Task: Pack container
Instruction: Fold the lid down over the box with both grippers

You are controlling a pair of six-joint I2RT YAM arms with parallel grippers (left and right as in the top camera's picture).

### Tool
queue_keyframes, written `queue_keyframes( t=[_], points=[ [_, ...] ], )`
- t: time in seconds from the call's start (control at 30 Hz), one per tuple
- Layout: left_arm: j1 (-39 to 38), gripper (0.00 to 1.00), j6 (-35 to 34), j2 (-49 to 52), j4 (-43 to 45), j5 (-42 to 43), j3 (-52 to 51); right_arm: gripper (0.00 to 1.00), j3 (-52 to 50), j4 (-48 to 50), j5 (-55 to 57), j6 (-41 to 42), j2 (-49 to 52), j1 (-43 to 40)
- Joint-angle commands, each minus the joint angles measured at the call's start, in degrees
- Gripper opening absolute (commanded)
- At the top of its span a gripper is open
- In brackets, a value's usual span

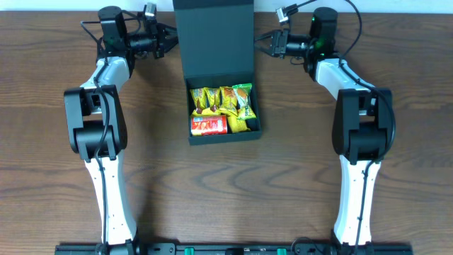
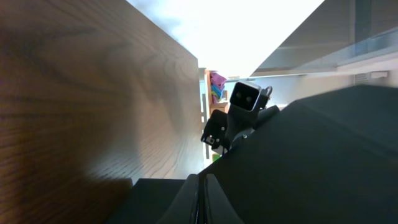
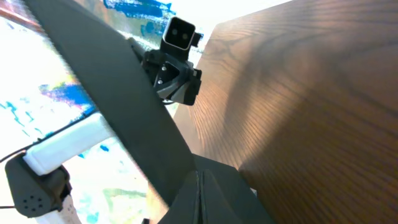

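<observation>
Overhead: the container [image 1: 225, 137] sits mid-way across the table [image 1: 297, 191], snack packets [image 1: 219, 99] inside and lid [image 1: 212, 35] upright. The left gripper [image 1: 170, 37] and right gripper [image 1: 259, 44] flank the lid, probably to fold it shut. Left wrist: fingers [image 2: 183, 202] pressed together. Right wrist: likewise, beside the lid.

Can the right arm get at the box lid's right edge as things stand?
Probably yes. The right gripper sits close beside the upright lid of the container, on its right side, and nothing shows between them. Whether they touch is unclear.
</observation>
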Motion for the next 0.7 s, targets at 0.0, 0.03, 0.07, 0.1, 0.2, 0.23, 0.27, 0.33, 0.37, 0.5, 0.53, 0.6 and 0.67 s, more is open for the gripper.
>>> queue_keyframes(
  t=[0.0,0.03,0.07,0.1,0.2,0.23,0.27,0.33,0.37,0.5,0.53,0.6,0.67],
  points=[
    [0.0,0.06,-0.42,-0.5,0.37,1.53,0.46,0.02,0.09,0.59,-3.26,2.05,0.2,-0.81],
    [0.0,0.06,-0.7,-0.5,0.39,1.75,0.46,0.02,0.09,0.59,-3.72,2.05,0.2,-0.79],
    [0.0,0.06,-1.33,-0.5,0.57,2.19,0.46,0.02,0.09,0.61,-4.2,2.03,0.2,-0.79],
    [0.0,0.06,-1.79,-0.5,1.33,2.8,0.46,0.02,0.09,0.92,-4.76,2.03,0.17,-0.79],
    [-0.02,0.06,-5.55,-0.5,6.36,5.51,0.46,0.02,0.09,2.89,-6.82,2.4,0.2,-0.79],
    [-0.09,0.06,-7.69,-0.5,9.09,6.29,0.46,0.02,0.09,3.96,-7.58,3.17,0.2,-0.79],
    [-0.13,0.06,-9.84,-0.5,11.74,6.93,0.46,0.02,0.09,5.16,-8.28,4.17,0.17,-0.79],
    [-0.35,0.06,-15.47,-0.5,18.78,7.72,0.46,0.02,0.09,7.37,-9.49,5.73,0.2,-0.74],
    [-0.52,0.06,-19.3,-0.5,23.47,7.98,0.46,0.02,0.09,8.61,-10.14,6.69,0.2,-0.72],
    [-0.94,0.06,-34.14,-0.5,43.3,8.66,0.46,0.02,0.09,14.08,-12.41,10.82,0.2,-0.68],
    [-0.96,0.06,-37.68,-0.5,47.43,8.68,0.46,0.02,0.09,15.23,-12.87,11.87,0.2,-0.68],
    [-0.96,0.06,-43.82,-0.5,54.58,8.79,0.46,0.02,0.09,18.47,-13.94,14.73,0.17,-0.68],
    [-0.96,0.06,-49.31,-0.5,60.52,9.84,0.46,0.02,0.09,23.3,-14.32,19.89,0.2,-0.68]
  ],
)
